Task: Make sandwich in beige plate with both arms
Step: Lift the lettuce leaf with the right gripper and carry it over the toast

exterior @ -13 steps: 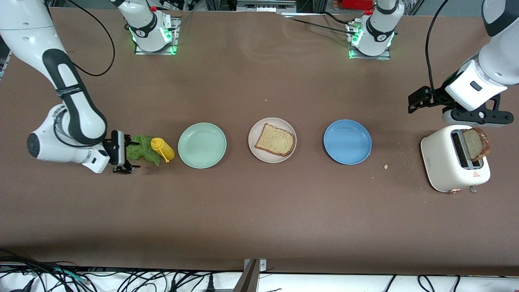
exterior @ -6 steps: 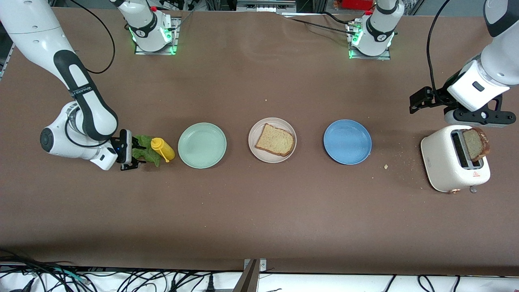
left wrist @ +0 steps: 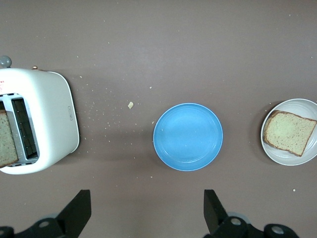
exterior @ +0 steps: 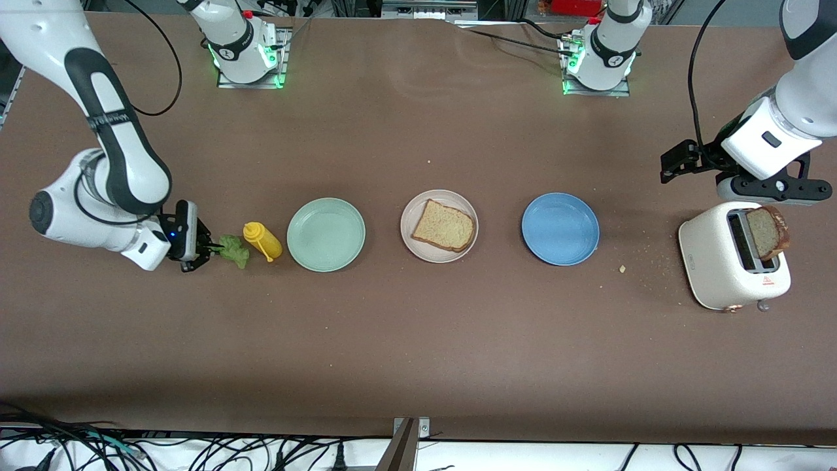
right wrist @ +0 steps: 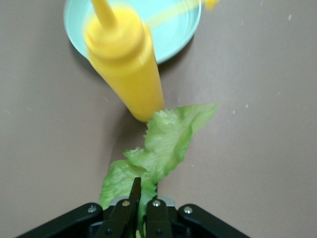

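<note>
My right gripper (exterior: 210,248) is shut on one end of a green lettuce leaf (exterior: 233,250) at the right arm's end of the table. The leaf (right wrist: 166,144) trails out from the right gripper (right wrist: 143,191) to the base of a yellow squeeze bottle (right wrist: 126,64). The beige plate (exterior: 418,252) sits mid-table with one bread slice (exterior: 444,226) on it. A second slice (exterior: 766,232) stands up out of the white toaster (exterior: 719,261). My left gripper (exterior: 673,163) hangs open and empty over bare table beside the toaster. In the left wrist view its fingers (left wrist: 79,210) stand wide apart.
The yellow bottle (exterior: 262,241) lies between the lettuce and a mint-green plate (exterior: 325,234). A blue plate (exterior: 560,228) sits between the beige plate and the toaster, with crumbs (exterior: 622,268) scattered near the toaster.
My right gripper has closed on the lettuce and drawn back toward the right arm's end, bunching the leaf up. The left arm has hardly moved.
</note>
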Controlling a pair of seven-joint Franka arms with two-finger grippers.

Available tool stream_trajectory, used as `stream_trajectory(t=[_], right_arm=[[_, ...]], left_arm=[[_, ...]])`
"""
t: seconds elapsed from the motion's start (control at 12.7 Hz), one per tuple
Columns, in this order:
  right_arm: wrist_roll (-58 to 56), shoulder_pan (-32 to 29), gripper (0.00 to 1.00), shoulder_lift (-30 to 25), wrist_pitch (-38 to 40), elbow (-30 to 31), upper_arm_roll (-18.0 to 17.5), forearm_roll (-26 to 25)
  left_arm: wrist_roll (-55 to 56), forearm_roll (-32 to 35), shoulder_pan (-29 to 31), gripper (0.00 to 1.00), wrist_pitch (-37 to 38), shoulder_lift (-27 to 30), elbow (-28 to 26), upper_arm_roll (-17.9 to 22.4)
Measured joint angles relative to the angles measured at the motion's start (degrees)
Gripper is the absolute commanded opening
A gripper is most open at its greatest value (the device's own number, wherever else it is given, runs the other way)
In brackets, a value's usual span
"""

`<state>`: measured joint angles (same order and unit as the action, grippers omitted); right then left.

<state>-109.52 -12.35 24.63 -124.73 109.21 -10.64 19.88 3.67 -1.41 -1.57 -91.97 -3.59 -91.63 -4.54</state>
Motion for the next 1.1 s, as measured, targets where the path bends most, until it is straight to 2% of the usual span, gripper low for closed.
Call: stream_trajectory(t=[0.31, 0.55, 0.71, 0.86, 1.1], right_arm=[[6.4, 0.1, 0.00, -8.4, 17.2, -3.5, 0.8, -0.1], [13.0, 4.4, 0.00, -12.6, 26.8, -7.6, 4.8, -0.8], [20.4, 9.6, 0.00, -13.2, 28.5, -9.9, 6.3, -0.8], [30.0, 16.1, 0.00, -12.6, 27.9, -10.3, 6.4, -0.8], [46.2, 27.9, 0.00, -8.6, 21.9, -12.7, 7.6, -0.5]], left_arm=[[0.0, 0.0, 0.0, 1.00, 0.0, 0.0, 0.0, 0.0], [0.0, 0.0, 0.0, 1.00, 0.0, 0.0, 0.0, 0.0], [0.1, 0.0, 0.0, 1.00, 0.0, 0.0, 0.0, 0.0], [0.1, 0.0, 0.0, 1.00, 0.0, 0.0, 0.0, 0.0], [0.2, 0.0, 0.0, 1.00, 0.0, 0.0, 0.0, 0.0]])
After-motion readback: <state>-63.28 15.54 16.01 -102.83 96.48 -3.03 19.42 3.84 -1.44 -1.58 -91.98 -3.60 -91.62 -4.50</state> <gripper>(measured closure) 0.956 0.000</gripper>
